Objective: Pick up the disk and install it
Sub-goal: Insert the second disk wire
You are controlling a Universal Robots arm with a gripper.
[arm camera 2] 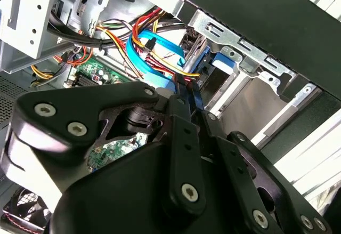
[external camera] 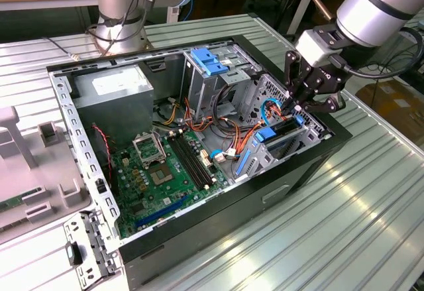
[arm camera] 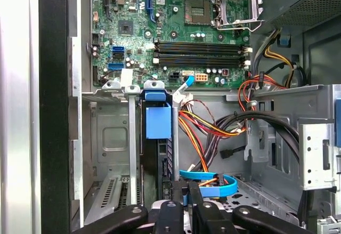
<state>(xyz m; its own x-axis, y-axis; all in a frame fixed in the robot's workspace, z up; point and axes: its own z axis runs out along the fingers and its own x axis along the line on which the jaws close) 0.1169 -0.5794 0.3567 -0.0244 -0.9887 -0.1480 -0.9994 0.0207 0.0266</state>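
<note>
So here's where we're at: the gripper hangs over the drive bay at roughly 2 o'clock from the middle of the open case in the exterior view. Its fingers are drawn in narrow, nearly together. The disk is already down in that bay, standing on edge, just off the fingertips toward 7 o'clock. We can't tell whether the tips actually pinch its upper edge or just rest against it, since the links block that spot. In the first wrist view the disk's dark edge runs straight away from the fingertips, with the blue rail tab at its far end. So we reckon its long axis lines up with the slot, and the only free travel is along that line. Room is tight. The bay's metal walls sit close on both flat sides, and the bundle of orange and blue cables crowds in at about 9 o'clock of the disk (a snag risk, we'd say). The motherboard lies well apart at 8 o'clock.
</note>
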